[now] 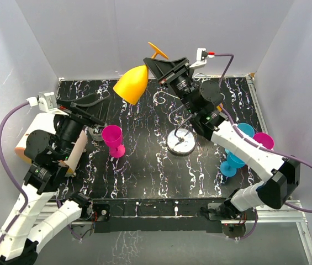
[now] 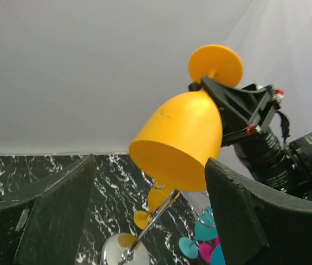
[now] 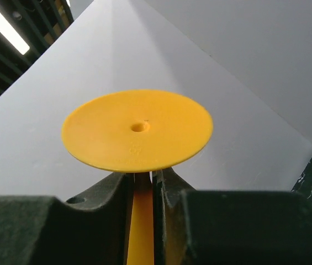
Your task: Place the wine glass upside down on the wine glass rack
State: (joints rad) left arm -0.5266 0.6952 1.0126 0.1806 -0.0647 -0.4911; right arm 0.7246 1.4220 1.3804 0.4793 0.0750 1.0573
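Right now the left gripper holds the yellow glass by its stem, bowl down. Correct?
No. The right gripper clamps the yellow glass by its stem, bowl down, as the right wrist view shows. The left gripper is open and empty.

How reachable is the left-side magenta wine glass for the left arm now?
Likely yes: the left-side magenta wine glass stands upright in the open beside the left tool, whose jaws are open and empty; nothing lies between.
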